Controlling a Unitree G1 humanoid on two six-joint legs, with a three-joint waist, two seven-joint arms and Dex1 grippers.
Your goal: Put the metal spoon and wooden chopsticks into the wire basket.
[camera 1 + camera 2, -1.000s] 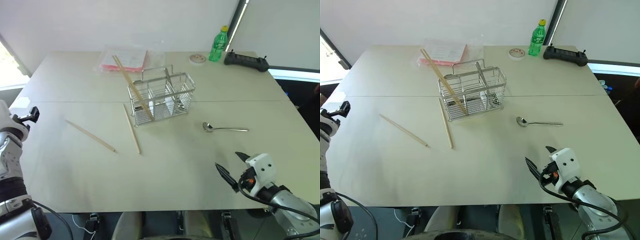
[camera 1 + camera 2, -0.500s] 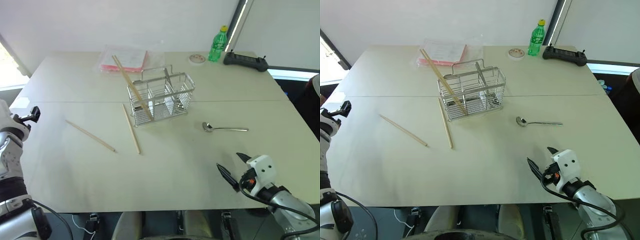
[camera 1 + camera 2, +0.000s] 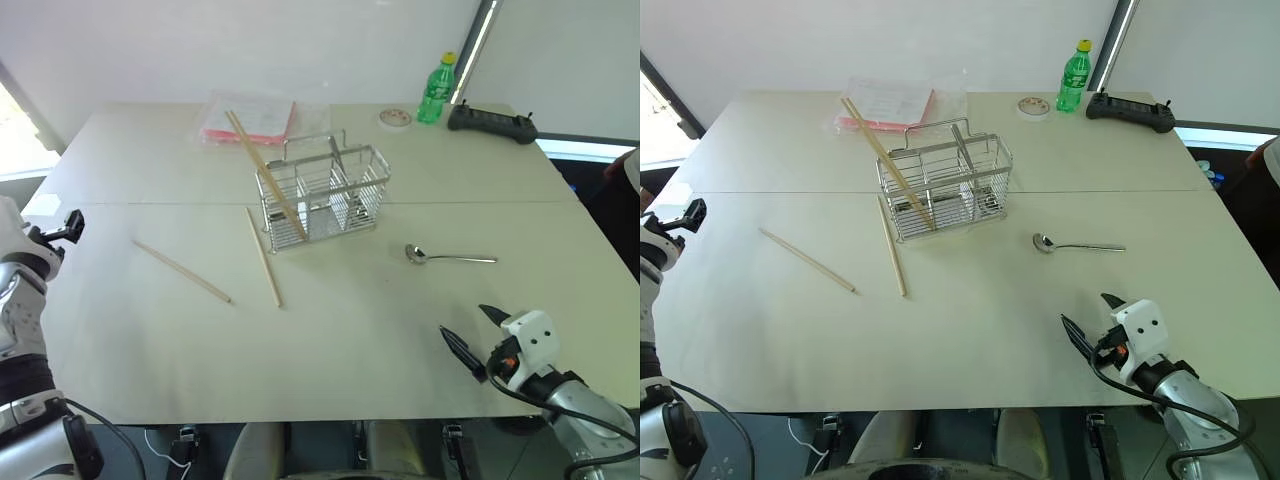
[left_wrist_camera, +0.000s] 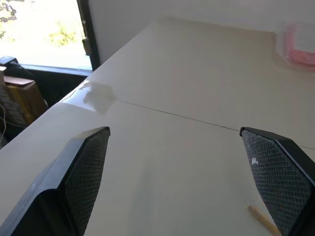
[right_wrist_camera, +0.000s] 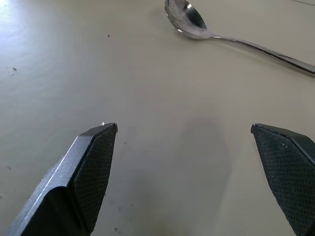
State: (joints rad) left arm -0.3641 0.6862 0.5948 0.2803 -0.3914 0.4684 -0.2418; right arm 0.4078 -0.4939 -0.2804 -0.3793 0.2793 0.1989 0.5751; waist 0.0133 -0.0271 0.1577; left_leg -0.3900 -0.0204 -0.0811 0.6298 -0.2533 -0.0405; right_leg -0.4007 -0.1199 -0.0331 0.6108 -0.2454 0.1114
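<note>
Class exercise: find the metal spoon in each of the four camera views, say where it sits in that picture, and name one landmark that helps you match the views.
Left eye view: metal spoon lies right of centre, handle pointing right.
Right eye view: right of centre, below and right of the wire basket.
Left wrist view: not in it.
Right wrist view: along the top edge, beyond the open right gripper.
Shared landmark: the pale table.

You have a wide pale table [image 3: 400, 330]. On it stand the wire basket [image 3: 322, 198], a green bottle [image 3: 436, 90] and a roll of tape [image 3: 395, 118]. Flat on it lie the metal spoon [image 3: 448, 257], two wooden chopsticks [image 3: 264, 256], a pink packet [image 3: 247, 118] and a black controller [image 3: 492, 121].
</note>
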